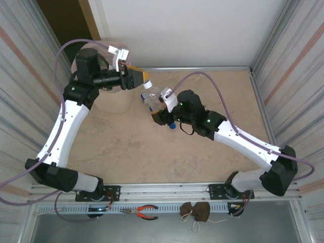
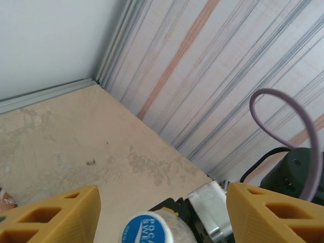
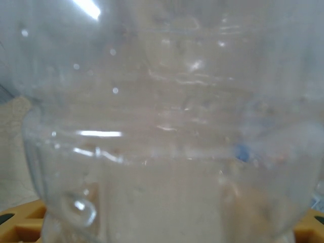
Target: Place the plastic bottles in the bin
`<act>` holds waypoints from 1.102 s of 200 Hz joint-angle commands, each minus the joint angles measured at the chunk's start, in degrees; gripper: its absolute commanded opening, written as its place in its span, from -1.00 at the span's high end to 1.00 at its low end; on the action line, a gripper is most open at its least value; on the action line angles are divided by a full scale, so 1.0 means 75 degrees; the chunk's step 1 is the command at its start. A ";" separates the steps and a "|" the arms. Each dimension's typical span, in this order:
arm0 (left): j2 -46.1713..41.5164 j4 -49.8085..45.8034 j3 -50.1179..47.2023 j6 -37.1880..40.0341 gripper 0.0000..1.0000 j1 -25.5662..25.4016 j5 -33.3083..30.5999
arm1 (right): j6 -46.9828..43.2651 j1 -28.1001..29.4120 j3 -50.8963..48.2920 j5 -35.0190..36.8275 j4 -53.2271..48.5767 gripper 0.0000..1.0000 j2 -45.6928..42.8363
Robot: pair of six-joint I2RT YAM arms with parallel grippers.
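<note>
A clear plastic bottle (image 1: 153,96) with a blue-and-white cap (image 2: 149,230) hangs tilted above the table, cap toward the bin. My right gripper (image 1: 161,112) is shut on its lower body. In the right wrist view the bottle (image 3: 162,126) sits right in front of the lens, and the yellow fingertips (image 3: 20,225) show at the bottom corners. My left gripper (image 1: 142,80) stands open just beyond the cap, with its yellow fingers (image 2: 55,215) apart on either side and not touching it. The beige bin (image 1: 121,101) with a pink liner stands at the back left, under the left arm.
Striped walls (image 1: 288,61) close in both sides, and a white wall stands at the back. Red-handled pliers (image 1: 144,211) and a brown pouch (image 1: 196,210) lie on the front ledge. A purple cable (image 2: 298,131) loops over the right arm. Tan tabletop (image 1: 152,152) with other blue-capped things on it lies between the arms.
</note>
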 commanded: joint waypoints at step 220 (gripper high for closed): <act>0.0332 -0.1151 0.1199 0.1310 0.55 -0.0916 -0.1296 | -0.0206 0.0082 -0.0127 0.0496 0.0600 -0.46 -0.0995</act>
